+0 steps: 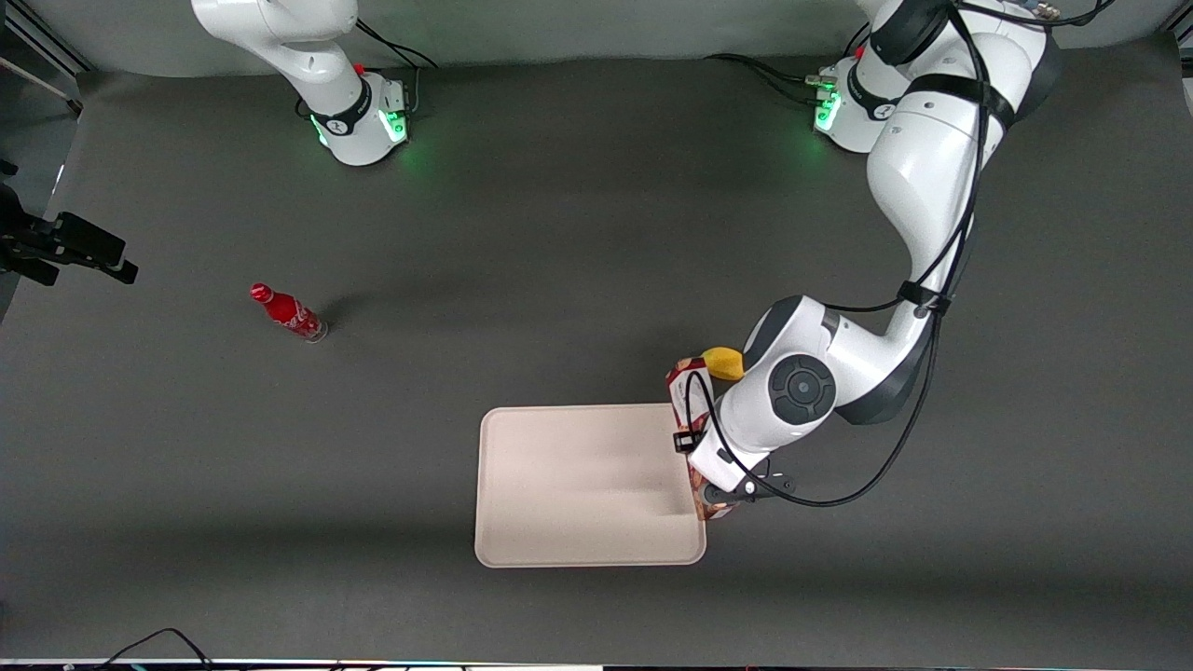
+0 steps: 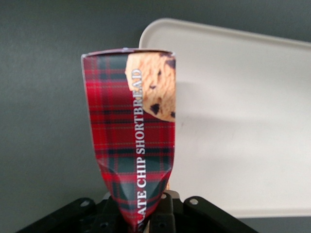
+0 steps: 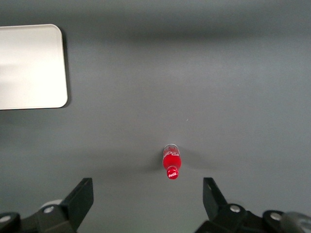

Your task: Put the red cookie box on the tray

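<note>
Presently, the moment shown: cookie box held at the tray's edge.

Gripper: hangs at the tray's working-arm-side edge, near the corner farthest from the front camera; clenched on the red cookie box, whose wrapper is visibly pinched and creased between the fingers in the left wrist view.

Red cookie box: grasped, appearing lifted clear of the table; it extends straight out from the gripper, its ends pointing both toward and away from the front camera.

Long axis: runs roughly parallel to the tray's short edge, along that edge and not across it.

Tray: lies just beside the gripper, toward the parked arm's end of the table; its surface is bare.

Key relation: the box sits over or just outside the rim, so the coming move probably calls for a sideways shift over the tray, then lowering.

Yellow object: close to the box's end farther from the front camera.

Red bottle: well apart, toward the parked arm's end.
</note>
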